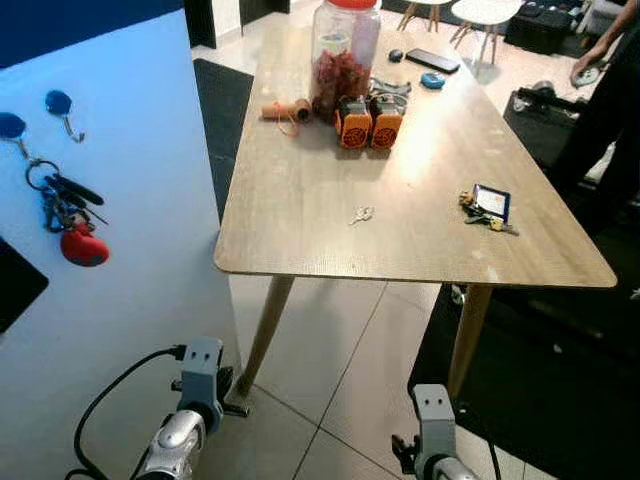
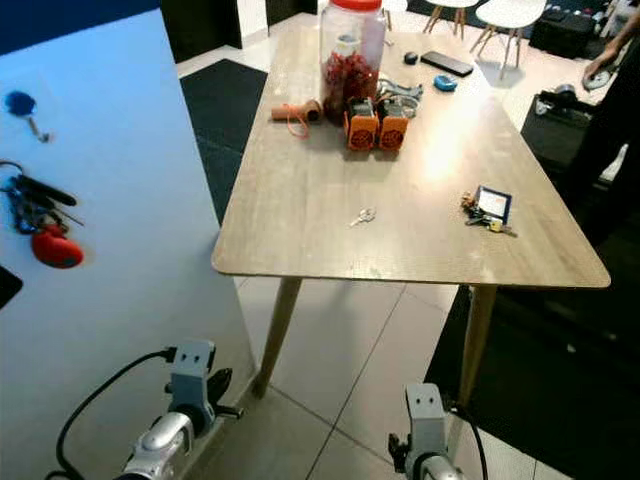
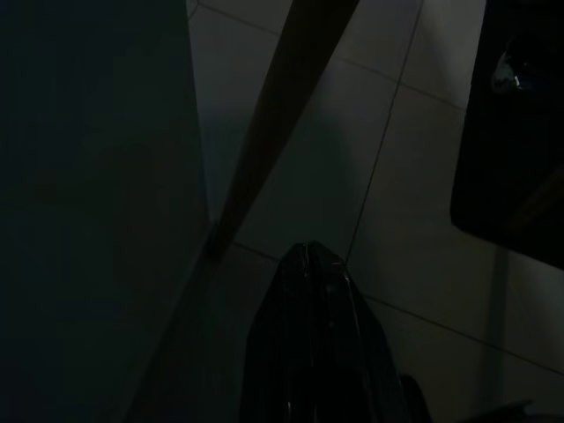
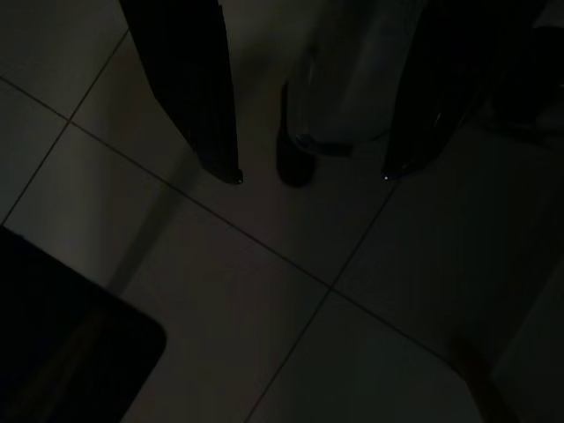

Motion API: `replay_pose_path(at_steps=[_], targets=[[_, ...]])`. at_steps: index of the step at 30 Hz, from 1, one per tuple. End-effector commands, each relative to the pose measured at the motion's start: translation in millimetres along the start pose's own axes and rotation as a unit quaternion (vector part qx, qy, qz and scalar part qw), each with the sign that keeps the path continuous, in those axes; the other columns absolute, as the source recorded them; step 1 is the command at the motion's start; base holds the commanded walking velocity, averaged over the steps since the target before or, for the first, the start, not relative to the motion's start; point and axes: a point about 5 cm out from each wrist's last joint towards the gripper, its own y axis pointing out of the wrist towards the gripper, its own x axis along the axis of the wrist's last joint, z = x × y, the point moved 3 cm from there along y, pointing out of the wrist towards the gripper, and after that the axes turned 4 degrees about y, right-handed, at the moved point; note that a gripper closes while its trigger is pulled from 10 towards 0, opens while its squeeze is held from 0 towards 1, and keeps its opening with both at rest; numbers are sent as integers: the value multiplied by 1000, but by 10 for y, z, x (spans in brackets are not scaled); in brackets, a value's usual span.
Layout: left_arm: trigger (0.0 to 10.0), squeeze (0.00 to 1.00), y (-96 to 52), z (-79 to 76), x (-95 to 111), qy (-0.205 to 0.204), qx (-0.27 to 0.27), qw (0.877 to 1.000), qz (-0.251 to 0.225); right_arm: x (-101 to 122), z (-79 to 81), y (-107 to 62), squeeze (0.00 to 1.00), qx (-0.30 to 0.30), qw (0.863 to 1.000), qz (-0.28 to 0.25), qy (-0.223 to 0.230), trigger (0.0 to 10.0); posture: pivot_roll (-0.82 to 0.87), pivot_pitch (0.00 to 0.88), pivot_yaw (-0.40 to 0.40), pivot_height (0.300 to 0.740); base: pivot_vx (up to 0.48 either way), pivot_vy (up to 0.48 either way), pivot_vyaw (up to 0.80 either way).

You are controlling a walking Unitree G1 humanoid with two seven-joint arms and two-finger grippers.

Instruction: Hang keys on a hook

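Tiled floor runs under a long wooden table (image 1: 300, 230) ahead of you, with a pale blue board (image 1: 140, 200) standing at your left. Two blue hooks sit on that board: the near hook (image 1: 12, 128) already carries a bunch with a red fob (image 1: 82, 247), while the far hook (image 1: 60, 106) is bare, so that looks like your target. On the table, a set of keys (image 1: 488, 209) with a blue-edged white tag lies near the right edge, and a small single key (image 1: 361, 214) rests near the middle, both within reach from the near side. A big jar (image 1: 343, 55) and two orange blocks stand at the far end, well apart from the keys. Your left gripper (image 3: 308, 264) hangs low by the table leg, jaws together. Your right gripper (image 4: 308, 176) points at the floor, jaws apart and empty. Nothing is picked up yet.
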Motion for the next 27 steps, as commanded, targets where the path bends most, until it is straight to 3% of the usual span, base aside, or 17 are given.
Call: replay_pose_path(at_steps=[1, 27], targets=[[10000, 0, -17, -1, -30, -3, 1, 1000, 2, -30, -10, -5, 0, 0, 1000, 8, -2, 10000, 53, 34, -55, 740, 0, 0, 0], [10000, 0, -9, -35, -3, 2, -7, 1000, -7, -62, 13, -9, 0, 0, 1000, 12, -1, 10000, 56, 44, -51, 740, 0, -18, 0]])
